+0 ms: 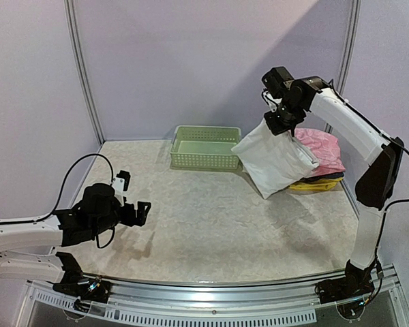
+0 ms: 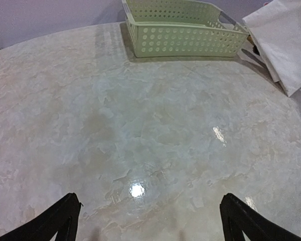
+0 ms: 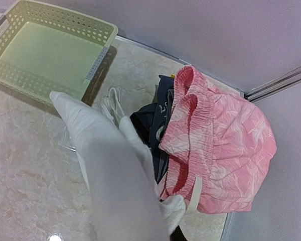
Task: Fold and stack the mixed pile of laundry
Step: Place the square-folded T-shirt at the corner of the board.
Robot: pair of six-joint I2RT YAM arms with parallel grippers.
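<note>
At far left we see the left claw [image 1: 133,197] released, its fingers spread wide, hovering low over the counter [image 1: 211,231] close to its left edge. From there a broad stretch of marbled counter runs right and forward to the front rail, leaving open room around that claw. At the back, near the wall, sits the pale green basket [image 1: 204,161]. Just right of it the white garment [image 1: 273,160] hangs from the right claw [image 1: 281,124], which is clenched on the cloth's top edge high above the counter. In the overhead view the cloth's left edge overlaps the basket's right end, and we cannot tell whether its lowest corner touches the counter. Behind it, in the far right corner against the wall, the pink garment [image 1: 320,146] lies atop folded dark blue and yellow clothes [image 1: 317,182], its elastic waistband turned toward the basket.
</note>
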